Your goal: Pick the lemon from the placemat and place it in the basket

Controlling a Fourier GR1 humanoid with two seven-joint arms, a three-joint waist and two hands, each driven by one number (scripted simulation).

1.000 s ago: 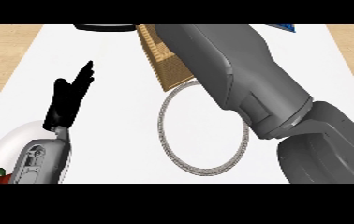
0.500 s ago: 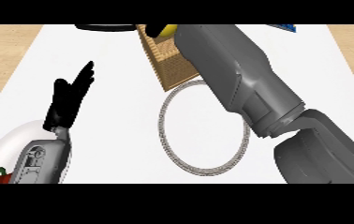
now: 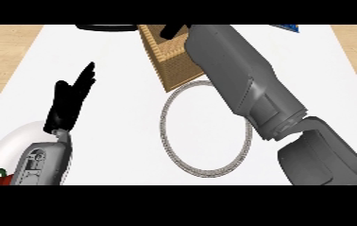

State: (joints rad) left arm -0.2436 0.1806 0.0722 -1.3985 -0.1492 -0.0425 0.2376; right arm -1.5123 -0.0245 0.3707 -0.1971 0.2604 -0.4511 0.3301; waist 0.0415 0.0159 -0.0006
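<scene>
We see the right hand (image 3: 173, 31) over the woven wicker basket (image 3: 167, 62), w/ the smooth grey forearm (image 3: 241, 78) hiding most of it; only a bit of black hand shows, so we can't tell how its fingers are set. The lemon isn't visible. The round placemat (image 3: 171, 140), white w/ a grainy grey rim, touches the basket's near corner. Our left hand (image 3: 70, 102) rests at left, fingers straight, pointing up.
</scene>
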